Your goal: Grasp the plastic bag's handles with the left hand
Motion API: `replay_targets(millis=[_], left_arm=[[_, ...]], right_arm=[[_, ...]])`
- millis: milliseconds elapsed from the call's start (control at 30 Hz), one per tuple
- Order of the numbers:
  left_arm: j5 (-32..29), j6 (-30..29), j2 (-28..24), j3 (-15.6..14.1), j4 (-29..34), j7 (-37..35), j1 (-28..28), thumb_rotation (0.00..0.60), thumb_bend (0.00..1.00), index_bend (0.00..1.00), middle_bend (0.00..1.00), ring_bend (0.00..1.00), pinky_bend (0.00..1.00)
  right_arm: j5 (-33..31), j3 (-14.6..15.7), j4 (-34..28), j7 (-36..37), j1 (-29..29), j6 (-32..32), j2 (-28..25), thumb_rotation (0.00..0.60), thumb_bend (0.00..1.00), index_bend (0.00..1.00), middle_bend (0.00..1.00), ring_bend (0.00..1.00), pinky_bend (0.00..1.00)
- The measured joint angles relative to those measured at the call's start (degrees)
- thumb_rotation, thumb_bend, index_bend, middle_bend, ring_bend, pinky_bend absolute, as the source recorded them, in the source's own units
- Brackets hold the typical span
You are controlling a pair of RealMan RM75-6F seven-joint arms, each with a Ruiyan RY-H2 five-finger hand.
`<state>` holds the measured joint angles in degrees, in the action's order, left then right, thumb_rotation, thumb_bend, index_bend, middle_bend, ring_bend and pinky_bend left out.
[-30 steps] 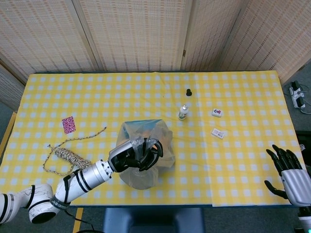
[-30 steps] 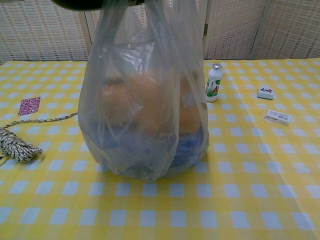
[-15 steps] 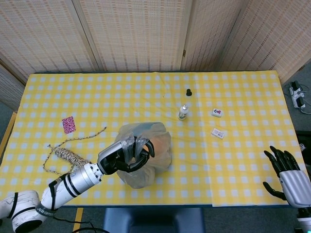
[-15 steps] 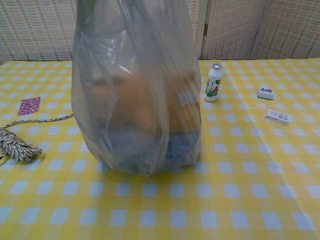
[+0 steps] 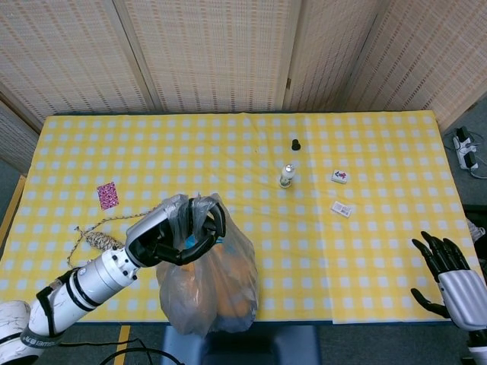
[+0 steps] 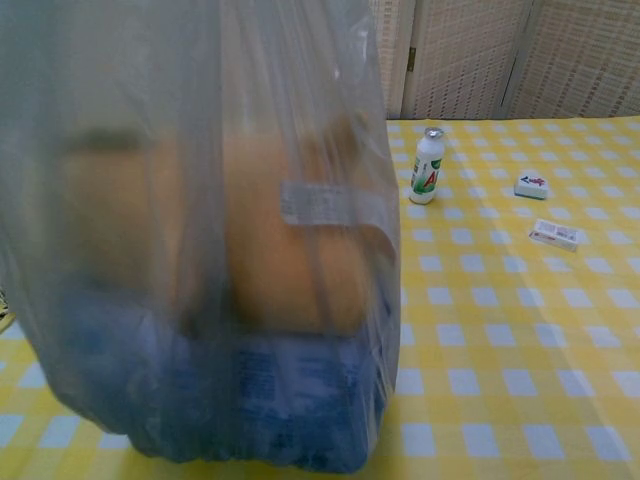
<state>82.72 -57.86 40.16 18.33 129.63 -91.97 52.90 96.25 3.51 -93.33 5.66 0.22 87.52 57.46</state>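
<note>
Left hand (image 5: 181, 232) closed around gathered handles (image 5: 199, 209), plastic bag (image 5: 209, 293) hanging straight beneath it, long axis vertical; right hand (image 5: 449, 277) spread, empty, well apart.

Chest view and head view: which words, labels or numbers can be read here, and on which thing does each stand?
None can be quoted.
White label inside the plastic bag: print blurred.
Small bottle: red and green marks, unreadable.
Tile: red and blue marks, too small.
Small packet: print too small.
Pink card: pattern only.
</note>
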Motion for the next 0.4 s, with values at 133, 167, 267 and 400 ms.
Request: replay_targets(millis=[133,167,267,400], left_arm=[[-3.5,1.0,-5.2,4.6,0.8,-2.3,0.4,0.6,0.54,0.53,0.83,0.8,0.89],[-4.5,1.2,-6.8,6.1,1.0,-3.2,0.5,0.6,0.54,0.53,0.83,0.8,0.89],[-7.0,2.1,-10.7,9.6,1.5,-6.1,0.5,0.6,0.54,0.53,0.83,0.8,0.89],[-10.2,4.6,-14.2,12.9,1.7,-8.7,0.2,0.6,0.54,0.53,0.83,0.8,0.89]], right_arm=[[0.1,0.0,0.0,0.2,0.1,0.0,-0.1,0.6,0.3,0.0,0.0,0.0,0.0],[0.0,0.0,0.0,0.2,0.1,0.0,0.0,0.6,0.3,0.0,0.0,0.0,0.0],[-0.5,-0.2,0.0,0.1,0.2,-0.3,0.1,0.6,0.3,0.0,0.0,0.0,0.0],[-1.2,-0.5,0.0,-0.2,0.4,-0.9,0.2,0.6,0.3,0.0,0.0,0.0,0.0]])
